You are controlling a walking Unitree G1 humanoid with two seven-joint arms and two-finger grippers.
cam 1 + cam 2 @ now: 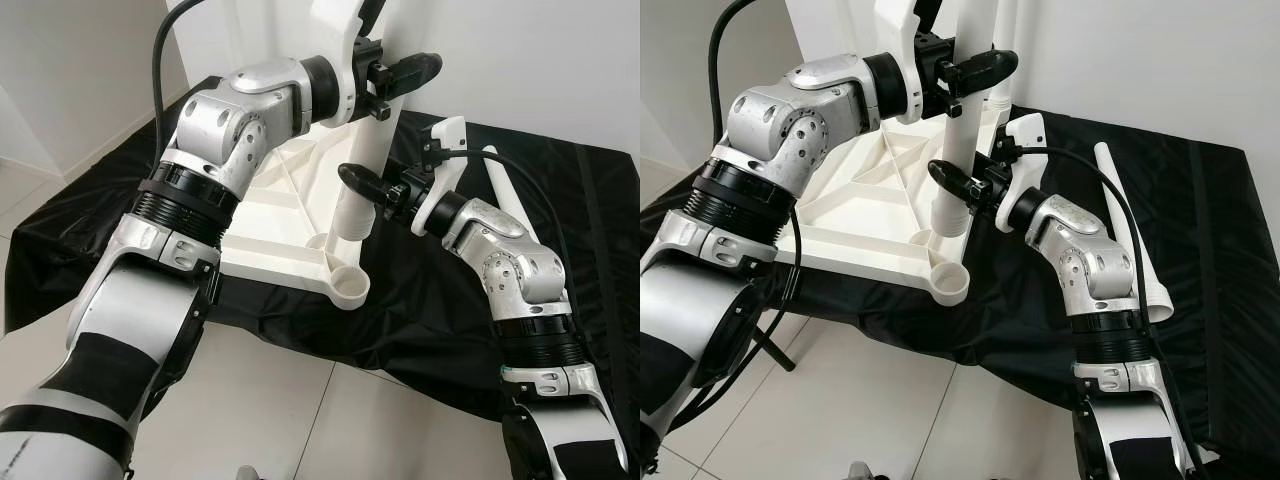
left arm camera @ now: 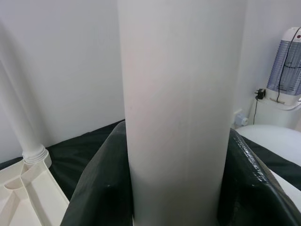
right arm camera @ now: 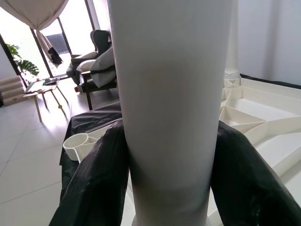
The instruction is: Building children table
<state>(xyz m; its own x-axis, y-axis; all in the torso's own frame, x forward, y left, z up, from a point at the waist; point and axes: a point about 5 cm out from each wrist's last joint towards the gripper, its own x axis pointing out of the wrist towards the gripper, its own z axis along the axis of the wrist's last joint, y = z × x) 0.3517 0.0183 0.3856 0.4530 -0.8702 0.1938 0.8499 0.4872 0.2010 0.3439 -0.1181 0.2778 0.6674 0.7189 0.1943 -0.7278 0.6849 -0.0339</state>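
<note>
Both grippers are closed on the same white table leg [image 1: 368, 150], which is held upright in the air above the upturned white tabletop [image 1: 290, 225]. The left gripper [image 1: 392, 78] clamps it high up, the right gripper [image 1: 372, 190] grips it low, just above its lower end, and each wrist view shows black fingers [image 2: 101, 188] pressed against either side of the tube.

The tabletop lies underside-up on a black cloth [image 1: 560, 180], its ribbed frame showing. An empty round socket [image 1: 349, 284] sits at the corner nearest the robot, close to the cloth's near edge. Another leg [image 1: 1003, 60] already stands at the far corner, and a spare leg [image 1: 1130, 225] lies loose on the cloth toward its right edge.

My main worry is a crooked seat. If the two grippers push along slightly different lines, the leg would likely tilt and jam in the socket instead of going fully home. It is not in a socket yet, since its lower end is in plain view below the right gripper. Hard downward force might also slide the tabletop on the slick cloth, and letting go too early could leave the leg leaning.
</note>
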